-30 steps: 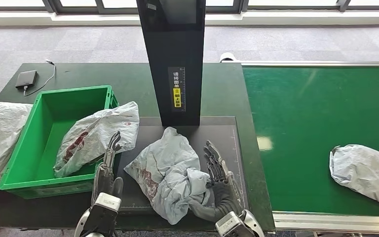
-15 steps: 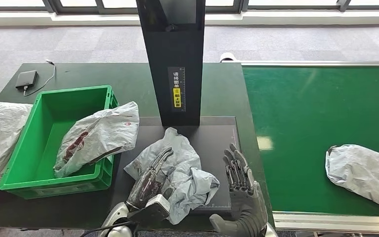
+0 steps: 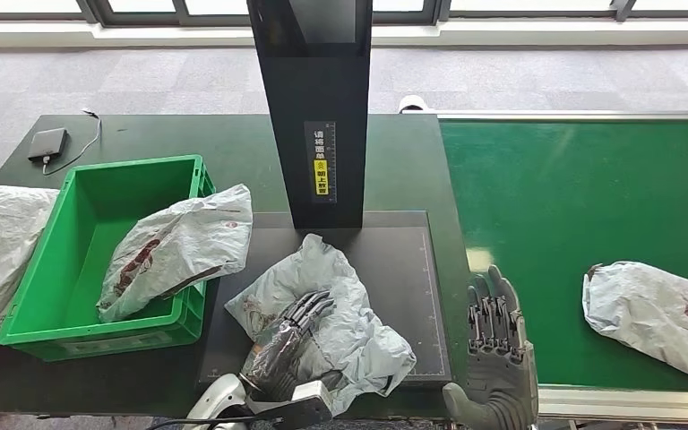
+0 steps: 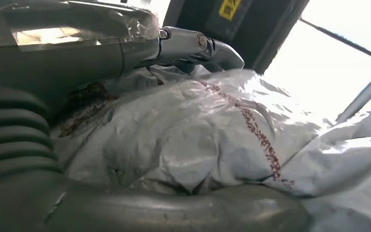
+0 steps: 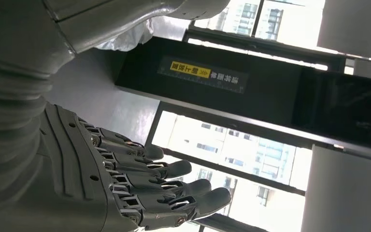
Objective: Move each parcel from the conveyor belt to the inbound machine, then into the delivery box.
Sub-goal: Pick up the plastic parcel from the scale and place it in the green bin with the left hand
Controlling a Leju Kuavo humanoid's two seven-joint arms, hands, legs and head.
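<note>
Parcel [image 3: 322, 309] in crumpled grey plastic lies on the dark plate of the inbound machine [image 3: 318, 107], and the left hand [image 3: 288, 336] is on top of it, fingers curled over the folds. From the left wrist view the thumb and fingers wrap round the bag [image 4: 207, 140], so I judge it is gripped, presumably ready for the lift over to the box. The grip sits on the near part of the bag, which looks sensible: soft wrapping like this bunches up and gives the fingers something to catch.

Off to the right, the right hand [image 3: 497, 349] stands upright with its fingers straight and a little apart, holding nothing, over the near edge where the desk [image 3: 233, 139] meets the conveyor belt [image 3: 582, 188]. It seems placed there to be out of the way of the left arm.

To the left of the machine plate sits the green delivery box [image 3: 90, 260], with one parcel already draped over its right rim [image 3: 175, 246], half in and half out. On the belt, far right, another grey parcel [image 3: 654, 309] waits its turn. A small dark device [image 3: 47, 143] with a cable lies at the far left corner of the desk.
</note>
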